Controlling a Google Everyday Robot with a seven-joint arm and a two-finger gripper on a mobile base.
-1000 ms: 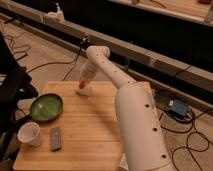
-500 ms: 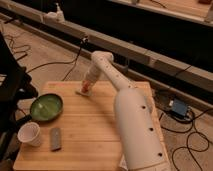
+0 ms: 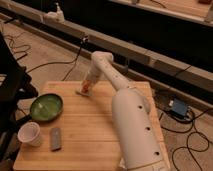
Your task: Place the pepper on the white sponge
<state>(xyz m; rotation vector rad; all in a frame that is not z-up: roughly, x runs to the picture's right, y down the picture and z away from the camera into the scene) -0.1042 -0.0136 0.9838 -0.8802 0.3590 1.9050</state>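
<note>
My gripper (image 3: 88,86) is near the far edge of the wooden table (image 3: 100,130), a little left of the centre of the frame. It points down over the white sponge (image 3: 81,93), which lies flat on the wood. A small orange-red pepper (image 3: 85,89) shows at the gripper tip, just above the sponge; I cannot tell if it touches the sponge. My white arm (image 3: 127,117) reaches from the lower right up to this place. At the left lies the green bowl (image 3: 46,107). Below it, in the lower left, stands a white cup (image 3: 29,134), and beside the cup lies a grey block (image 3: 55,138).
</note>
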